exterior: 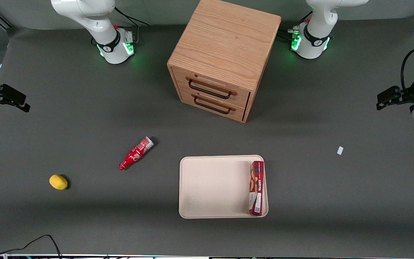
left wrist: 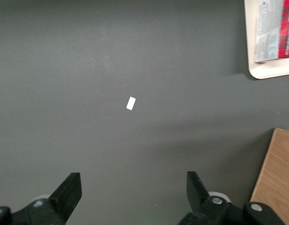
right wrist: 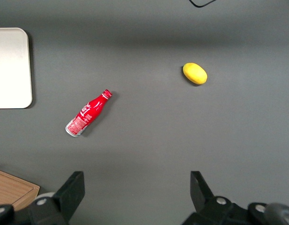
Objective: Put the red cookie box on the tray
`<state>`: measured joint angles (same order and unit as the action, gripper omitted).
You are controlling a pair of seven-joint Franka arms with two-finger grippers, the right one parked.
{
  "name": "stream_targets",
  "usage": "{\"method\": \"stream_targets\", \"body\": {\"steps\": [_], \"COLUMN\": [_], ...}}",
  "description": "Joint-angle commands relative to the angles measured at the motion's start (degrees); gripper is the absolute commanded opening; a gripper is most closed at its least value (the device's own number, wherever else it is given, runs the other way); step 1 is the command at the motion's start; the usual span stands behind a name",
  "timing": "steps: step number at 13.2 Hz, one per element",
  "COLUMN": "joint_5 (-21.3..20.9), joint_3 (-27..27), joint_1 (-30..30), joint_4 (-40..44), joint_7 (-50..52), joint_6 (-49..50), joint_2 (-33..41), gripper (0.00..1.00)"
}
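Red cookie box (exterior: pixel 257 187) flat inside tray (exterior: pixel 214 187) along rim, placement looks finished; my gripper (left wrist: pixel 133 190) spread wide, empty, well apart from tray.

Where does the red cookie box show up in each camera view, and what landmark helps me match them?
Front view: the red cookie box lies flat in the tray, along the short rim toward the working arm's end.
Left wrist view: one end of the box shows in the tray's corner; the open claw hangs over bare table.
Right wrist view: the box is not in it.
Shared landmark: the tray.
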<state>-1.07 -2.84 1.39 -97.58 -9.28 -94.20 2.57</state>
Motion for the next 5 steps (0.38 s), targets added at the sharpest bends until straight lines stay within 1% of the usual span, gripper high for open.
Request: {"method": "stream_targets", "body": {"steps": [1,3,5], "joint_5": [-0.08,-0.08,-0.16], "joint_3": [-1.19,-4.09,-4.28], "joint_1": [2.03,4.49,4.42], "joint_4": [2.91,4.32,4.86], "joint_7": [-0.13,0.31,0.14], "joint_6": [2.96,3.05,3.49], "joint_2": [-0.54,-1.51,-1.69], "gripper": [1.00,1.00,1.00]}}
